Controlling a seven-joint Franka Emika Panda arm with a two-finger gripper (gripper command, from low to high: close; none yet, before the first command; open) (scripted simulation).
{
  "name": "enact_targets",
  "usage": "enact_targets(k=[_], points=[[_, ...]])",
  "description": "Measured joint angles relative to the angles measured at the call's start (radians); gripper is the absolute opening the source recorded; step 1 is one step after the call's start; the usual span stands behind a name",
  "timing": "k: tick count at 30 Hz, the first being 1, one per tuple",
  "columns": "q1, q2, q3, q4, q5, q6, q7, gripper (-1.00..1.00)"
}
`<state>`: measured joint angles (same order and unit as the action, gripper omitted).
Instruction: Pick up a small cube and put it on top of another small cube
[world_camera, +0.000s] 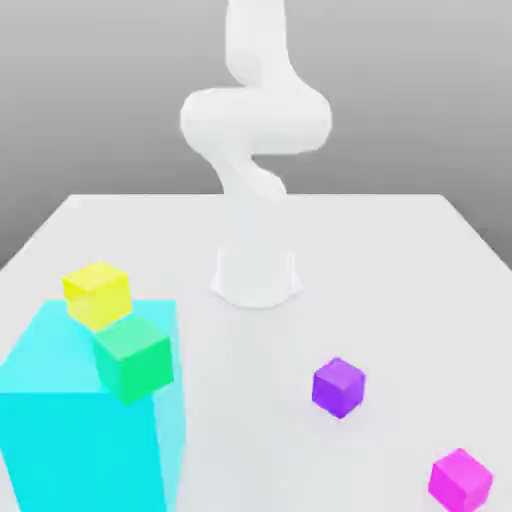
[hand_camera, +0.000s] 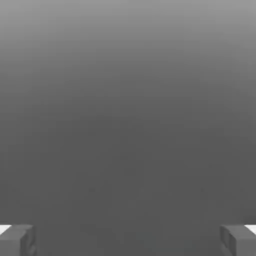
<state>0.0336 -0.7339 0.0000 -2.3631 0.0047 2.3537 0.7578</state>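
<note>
Gripper (hand_camera: 128, 240) released, fingers spread wide; purple cube (world_camera: 338, 387) well in from the bench's (world_camera: 370, 250) far edge, yellow cube (world_camera: 98, 295) by the cyan block's (world_camera: 80, 450) far top edge

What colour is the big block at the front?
Bright cyan, best seen in the exterior view.

No readable text, labels, brands, numbers or signs on anything.

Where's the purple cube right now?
In the exterior view, the purple cube sits on the white table, right of centre, between the cyan block and the magenta cube, nearer the magenta one.
</note>
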Motion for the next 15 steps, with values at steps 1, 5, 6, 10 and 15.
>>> enact_targets(k=[1, 5, 6, 10, 15], points=[[0.016, 0.033, 0.0, -0.03, 0.002, 0.026, -0.021, 0.0], [0.081, 0.161, 0.001, -0.147, 0.009, 0.127, -0.1, 0.0], [0.096, 0.193, 0.002, -0.176, 0.011, 0.152, -0.12, 0.0], [0.157, 0.323, 0.01, -0.293, 0.019, 0.254, -0.202, 0.0], [0.231, 0.507, 0.032, -0.452, 0.025, 0.396, -0.312, 0.0]])
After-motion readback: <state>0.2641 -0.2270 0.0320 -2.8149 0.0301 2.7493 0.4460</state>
